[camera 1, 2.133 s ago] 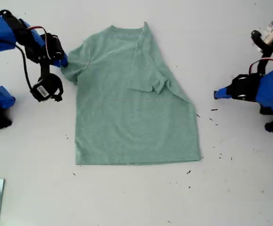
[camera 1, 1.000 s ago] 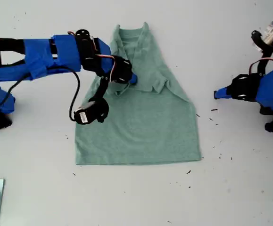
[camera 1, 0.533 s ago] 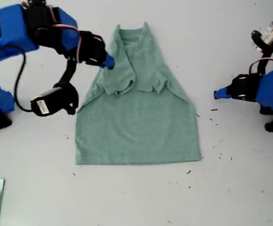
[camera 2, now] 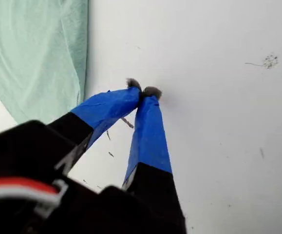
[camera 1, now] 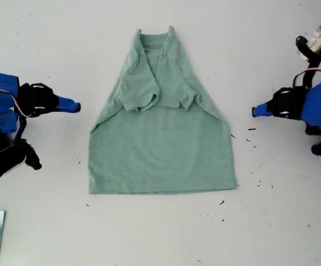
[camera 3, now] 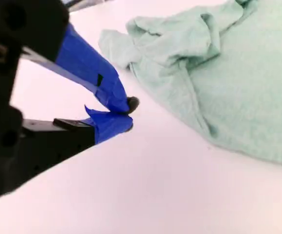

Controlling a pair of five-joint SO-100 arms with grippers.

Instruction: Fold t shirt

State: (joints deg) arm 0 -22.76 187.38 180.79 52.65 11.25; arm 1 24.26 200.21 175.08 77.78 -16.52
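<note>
partly folded t shirt (camera 1: 160, 127), sleeves inward

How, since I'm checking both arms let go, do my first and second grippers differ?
My first gripper is at the exterior view's right of the t shirt, among dark specks; my second gripper is at its left, over cleaner table. Both are shut, empty and off the cloth.
</note>
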